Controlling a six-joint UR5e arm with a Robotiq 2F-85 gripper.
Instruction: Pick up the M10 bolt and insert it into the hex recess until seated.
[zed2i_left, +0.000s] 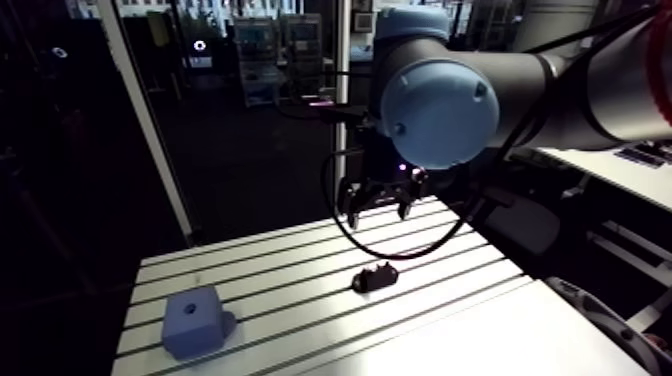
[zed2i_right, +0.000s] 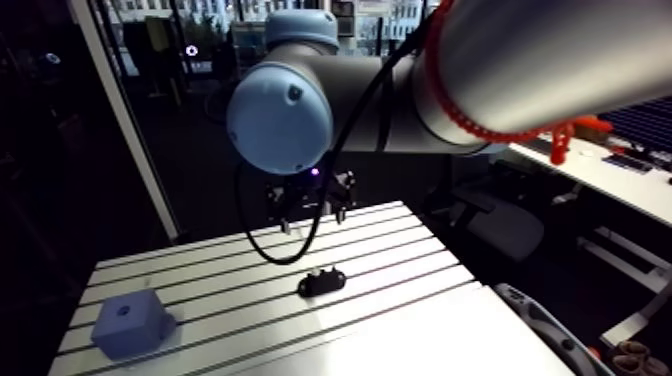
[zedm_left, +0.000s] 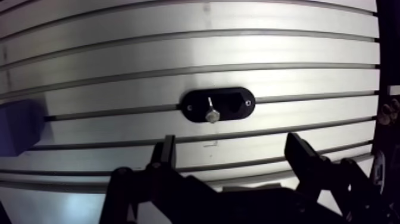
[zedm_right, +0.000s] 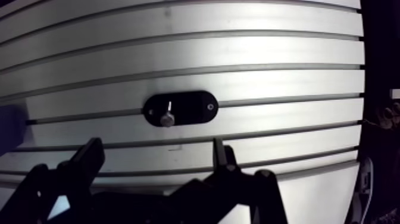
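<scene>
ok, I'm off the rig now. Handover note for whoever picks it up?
Gripper: open, empty, hovering above the table.
M10 bolt: stands at one end of the black oval fixture, just ahead of the fingers, untouched.
Hex recess: looks empty, in the same fixture beside the bolt.
Blue block: near the table's edge, apart from the fixture.
Done: nothing gripped yet.
Left: descend, grasp the bolt, lift, insert into the recess until seated.
</scene>
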